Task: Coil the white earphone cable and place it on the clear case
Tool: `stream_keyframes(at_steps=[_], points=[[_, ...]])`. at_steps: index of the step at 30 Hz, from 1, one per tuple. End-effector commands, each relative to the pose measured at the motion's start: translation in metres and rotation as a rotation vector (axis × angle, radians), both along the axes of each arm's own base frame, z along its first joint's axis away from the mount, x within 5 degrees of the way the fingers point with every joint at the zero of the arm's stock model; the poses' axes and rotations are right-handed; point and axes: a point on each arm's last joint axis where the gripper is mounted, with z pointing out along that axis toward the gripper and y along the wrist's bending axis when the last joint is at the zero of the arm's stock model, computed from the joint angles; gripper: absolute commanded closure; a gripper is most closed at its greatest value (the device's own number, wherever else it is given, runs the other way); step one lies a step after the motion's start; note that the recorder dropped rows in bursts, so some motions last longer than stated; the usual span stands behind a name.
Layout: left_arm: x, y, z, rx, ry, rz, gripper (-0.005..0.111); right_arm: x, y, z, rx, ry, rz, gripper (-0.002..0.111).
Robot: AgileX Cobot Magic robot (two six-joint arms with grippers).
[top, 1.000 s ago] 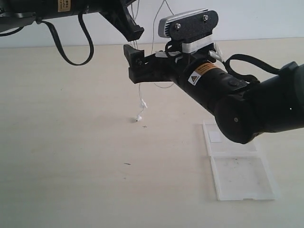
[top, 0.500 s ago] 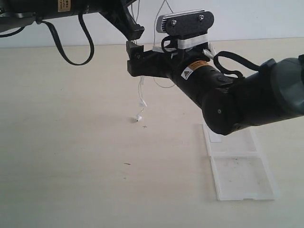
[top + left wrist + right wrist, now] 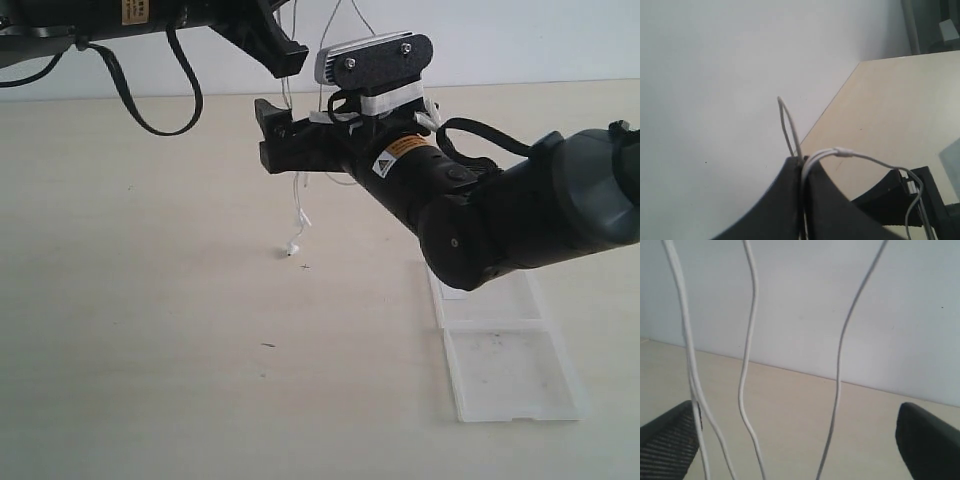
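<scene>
Little was done: the white earphone cable (image 3: 297, 213) hung in loose strands, not coiled, one earbud (image 3: 292, 246) down at the table (image 3: 150, 300). My left gripper (image 3: 801, 161) pinched it up high. My right gripper (image 3: 266, 133) was wide, with strands between its fingers. The clear case (image 3: 510, 375) lay well apart, with no cable on it.

Bright, even light with faint shadows; wrist views look soft (near dark edges blurred), no glare.
</scene>
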Motion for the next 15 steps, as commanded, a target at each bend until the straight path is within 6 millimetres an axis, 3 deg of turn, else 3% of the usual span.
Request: stream_keyframes(at_steps=[1,4,7,15], points=[[-0.003,-0.0016,0.0074,-0.044,0.0,-0.008,0.107,0.0002,0.002,0.0032,0.011,-0.023,0.003,0.004],[-0.0031,-0.0018,0.0075,-0.047,0.0,-0.01,0.107,0.001,0.0028,0.0046,0.014,-0.026,0.003,0.005],[-0.0031,-0.0018,0.0075,-0.047,0.0,-0.01,0.107,0.0025,0.0042,0.0041,0.014,-0.024,0.004,0.014],[-0.0031,-0.0018,0.0075,-0.047,0.0,-0.01,0.107,0.0039,0.0054,0.0056,0.018,-0.029,0.004,0.066]])
